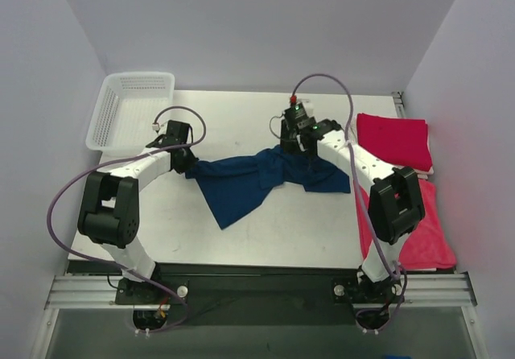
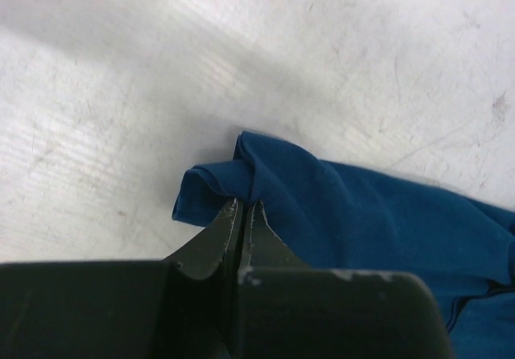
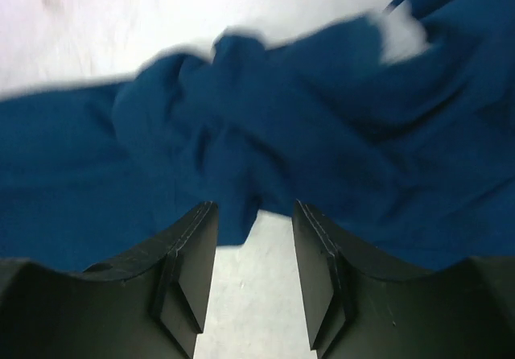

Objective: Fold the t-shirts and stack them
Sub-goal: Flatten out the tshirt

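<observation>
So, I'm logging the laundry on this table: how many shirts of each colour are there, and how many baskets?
Navy t-shirt: 1
Red t-shirts: 2
White basket: 1
Total: 4

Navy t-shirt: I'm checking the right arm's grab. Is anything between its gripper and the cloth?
Nothing visible. The right gripper is open right at the navy t-shirt, with a flap of the cloth and some table showing between its fingers. The left gripper is shut on the shirt's other end.
</observation>
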`<state>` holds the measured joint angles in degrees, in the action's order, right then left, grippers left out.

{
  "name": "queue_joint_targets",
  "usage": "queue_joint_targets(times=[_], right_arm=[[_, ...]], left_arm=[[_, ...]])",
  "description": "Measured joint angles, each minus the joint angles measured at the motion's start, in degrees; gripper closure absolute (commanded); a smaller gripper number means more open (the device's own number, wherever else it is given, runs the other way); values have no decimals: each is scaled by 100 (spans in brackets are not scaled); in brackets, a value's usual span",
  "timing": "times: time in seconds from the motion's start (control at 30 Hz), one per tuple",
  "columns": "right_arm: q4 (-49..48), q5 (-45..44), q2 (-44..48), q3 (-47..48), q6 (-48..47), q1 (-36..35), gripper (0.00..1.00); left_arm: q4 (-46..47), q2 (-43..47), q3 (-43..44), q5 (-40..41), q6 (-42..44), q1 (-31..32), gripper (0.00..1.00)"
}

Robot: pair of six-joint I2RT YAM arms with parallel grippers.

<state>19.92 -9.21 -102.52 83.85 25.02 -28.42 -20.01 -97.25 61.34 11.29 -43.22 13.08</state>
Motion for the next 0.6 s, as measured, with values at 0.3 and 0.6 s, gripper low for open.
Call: queue_joint_targets(times=[0.3,0.6], right_arm=[[-131,457,-55,-693,133,-739,56],[-302,634,-518,-590,197,-1259,46]], left_arm=[[76,-387,472,192,22,-120,100],[90,-542,472,157,42,-190,100]])
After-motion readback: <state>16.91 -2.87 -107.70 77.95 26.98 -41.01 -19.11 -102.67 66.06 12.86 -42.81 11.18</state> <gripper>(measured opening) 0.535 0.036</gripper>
